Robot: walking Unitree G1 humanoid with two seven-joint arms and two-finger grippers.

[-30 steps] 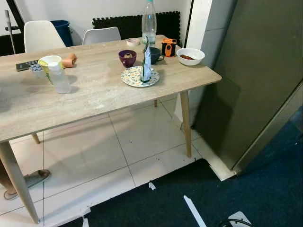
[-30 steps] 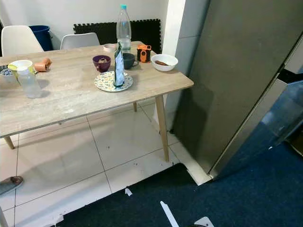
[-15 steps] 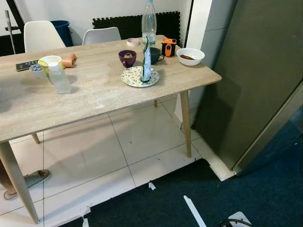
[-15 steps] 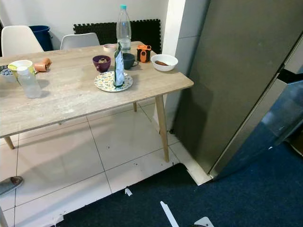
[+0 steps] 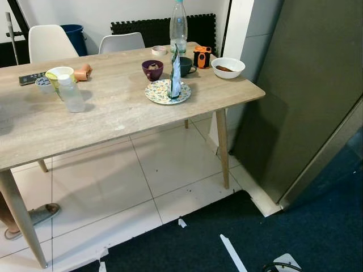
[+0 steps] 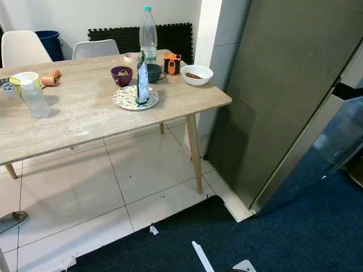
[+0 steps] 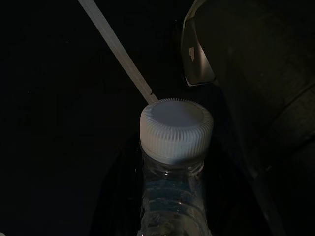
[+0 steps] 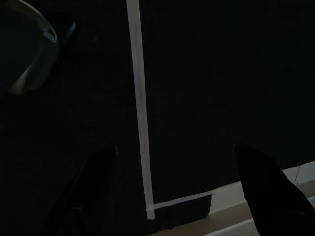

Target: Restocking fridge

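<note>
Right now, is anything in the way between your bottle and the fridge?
The left gripper holds the bottle. Only dark carpet lies before the fridge; the table stands off to its left.

A plate [image 5: 161, 93] bearing an upright pouch [image 5: 175, 73] is set near the tabletop's [image 5: 113, 107] right end. A bowl [image 5: 228, 67] is placed at its far right corner. The fridge [image 5: 306, 96] is stood right of the tabletop.

Matt wood-grain table [image 5: 113, 107], glossy white floor tiles [image 5: 102, 187], clear plastic ribbed-cap bottle [image 7: 174, 162].
</note>
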